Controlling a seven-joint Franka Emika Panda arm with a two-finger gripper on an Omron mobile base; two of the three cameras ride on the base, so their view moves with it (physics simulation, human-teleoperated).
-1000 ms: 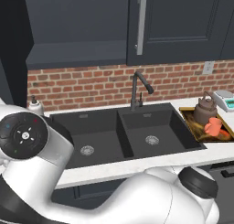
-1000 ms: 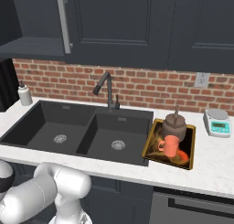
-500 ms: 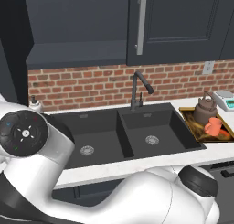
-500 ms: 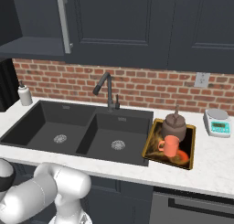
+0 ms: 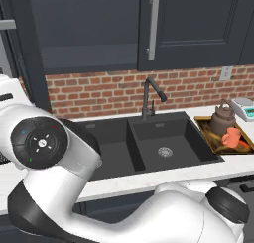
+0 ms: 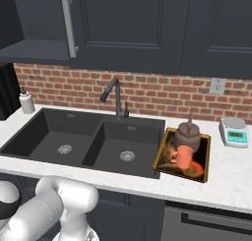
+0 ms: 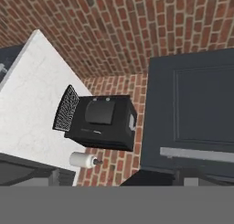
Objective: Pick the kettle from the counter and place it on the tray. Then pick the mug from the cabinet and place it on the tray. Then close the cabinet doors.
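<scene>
The brownish-grey kettle [image 6: 188,134] stands upright at the back of the golden-brown tray [image 6: 205,156], on the white counter [image 6: 226,178] right of the sink. The orange mug [image 6: 183,158] stands on the same tray just in front of it. Both appear again as kettle [image 5: 222,119] and mug [image 5: 231,137] in the left base view. The cabinet [image 5: 89,33] shows its dark inside on the left; its right door [image 5: 198,24] is closed. In the hand view a dark panelled cabinet door [image 7: 196,104] with a silver bar handle [image 7: 196,154] lies ahead. My gripper is open and holds nothing.
A black double sink [image 6: 83,146] with a dark faucet [image 6: 115,95] takes up the counter's middle. A white soap bottle [image 6: 26,101] stands at the far left, a white scale [image 6: 234,132] at the far right. A black appliance [image 7: 100,122] sits on the counter by the brick wall.
My arm's big white joint has shifted slightly to the right in the left base view. Kettle, mug and tray have not moved.
</scene>
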